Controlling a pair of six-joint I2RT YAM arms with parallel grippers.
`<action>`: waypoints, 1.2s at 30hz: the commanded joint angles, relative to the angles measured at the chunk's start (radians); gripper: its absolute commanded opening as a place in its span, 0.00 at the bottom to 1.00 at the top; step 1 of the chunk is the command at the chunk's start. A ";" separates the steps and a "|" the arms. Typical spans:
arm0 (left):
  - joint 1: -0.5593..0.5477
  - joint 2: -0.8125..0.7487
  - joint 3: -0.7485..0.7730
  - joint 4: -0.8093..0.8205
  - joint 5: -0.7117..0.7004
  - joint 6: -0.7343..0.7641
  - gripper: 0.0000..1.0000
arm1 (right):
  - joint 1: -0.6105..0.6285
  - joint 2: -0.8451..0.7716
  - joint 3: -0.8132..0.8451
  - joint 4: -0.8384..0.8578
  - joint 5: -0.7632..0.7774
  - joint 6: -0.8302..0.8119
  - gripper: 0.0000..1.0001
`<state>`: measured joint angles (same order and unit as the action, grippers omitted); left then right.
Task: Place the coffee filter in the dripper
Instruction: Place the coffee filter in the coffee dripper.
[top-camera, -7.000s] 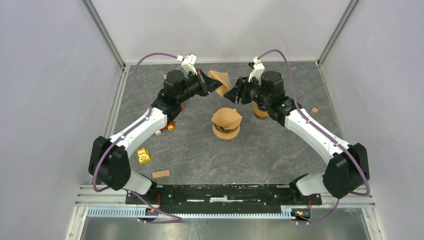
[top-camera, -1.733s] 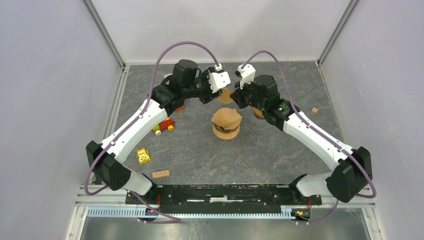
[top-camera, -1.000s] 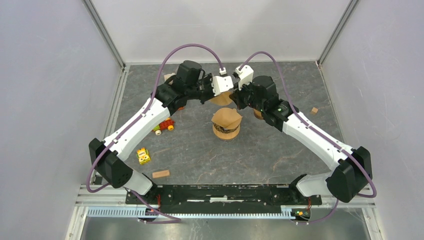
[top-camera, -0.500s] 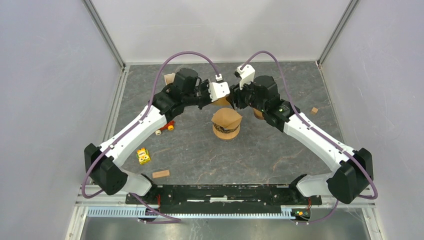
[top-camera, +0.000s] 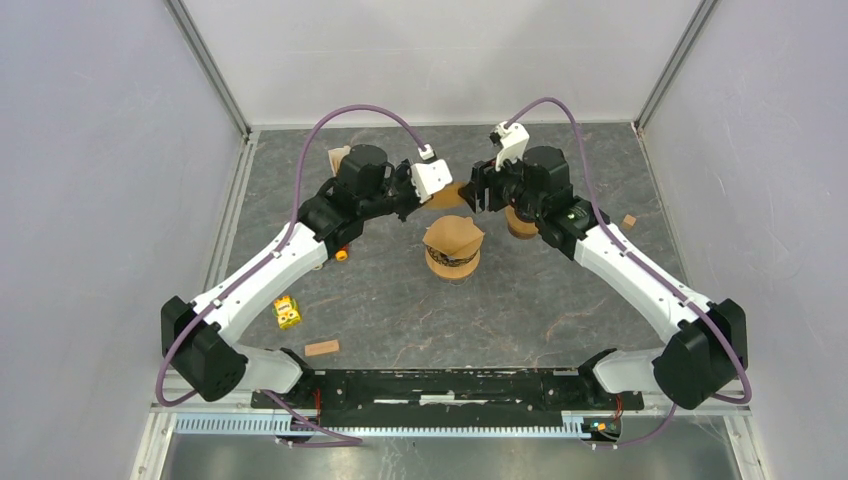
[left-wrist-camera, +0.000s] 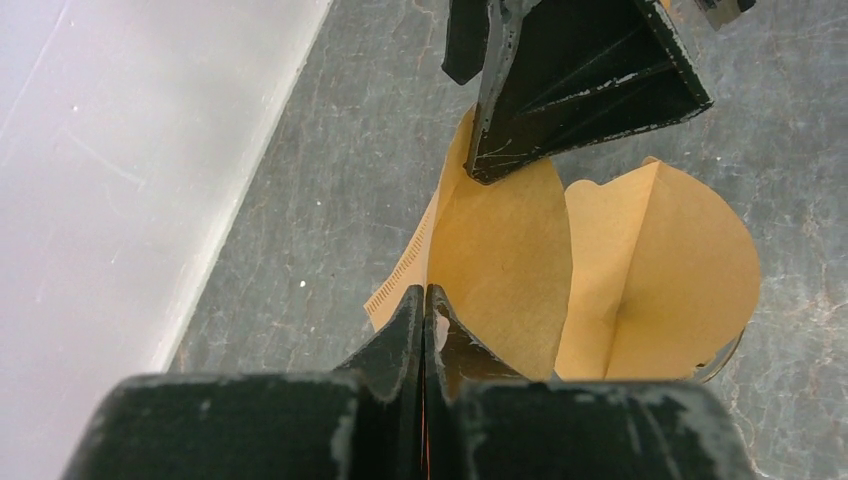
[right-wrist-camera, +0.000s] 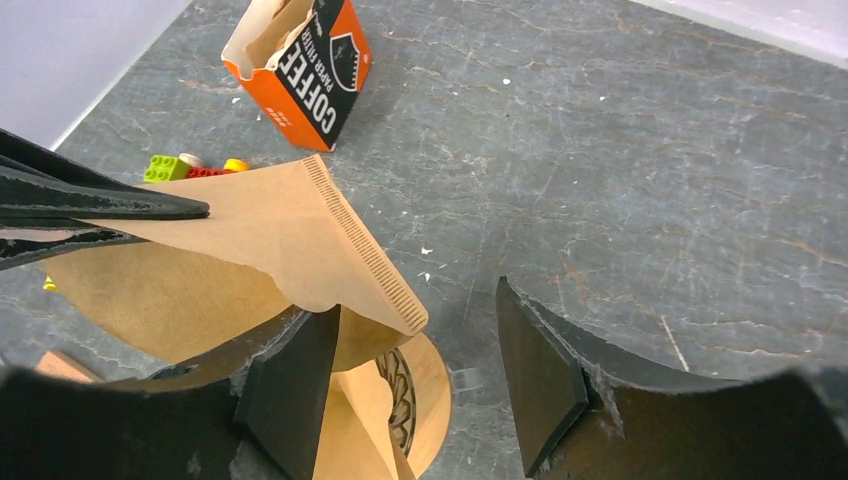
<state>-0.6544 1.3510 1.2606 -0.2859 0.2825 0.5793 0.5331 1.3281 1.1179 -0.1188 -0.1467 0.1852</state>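
Observation:
A folded brown coffee filter hangs in the air with my left gripper shut on its lower corner. In the right wrist view that filter lies just above my right gripper's left finger; my right gripper is open and holds nothing. The wooden dripper stands at the table's middle, just in front of and below both grippers. An opened brown filter sits in the dripper's top. From above, the held filter shows between the two wrists.
An orange coffee filter box stands behind the left arm. Lego pieces, a yellow toy, a wooden block and a small block lie around. A brown cup-like object stands under the right arm.
My right gripper has opened off the filter and drawn slightly right. My left gripper has shut on the filter and shifted a little toward the front.

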 joint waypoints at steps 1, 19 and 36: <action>-0.005 -0.045 -0.025 0.100 0.020 -0.085 0.02 | -0.018 -0.022 -0.025 0.078 -0.084 0.071 0.64; -0.005 -0.052 -0.059 0.150 0.056 -0.137 0.02 | -0.053 0.003 -0.047 0.156 -0.192 0.169 0.42; -0.005 -0.047 -0.070 0.166 0.058 -0.148 0.02 | -0.053 0.012 -0.035 0.137 -0.174 0.131 0.00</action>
<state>-0.6552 1.3312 1.1931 -0.1761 0.3241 0.4686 0.4831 1.3415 1.0691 -0.0078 -0.3325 0.3351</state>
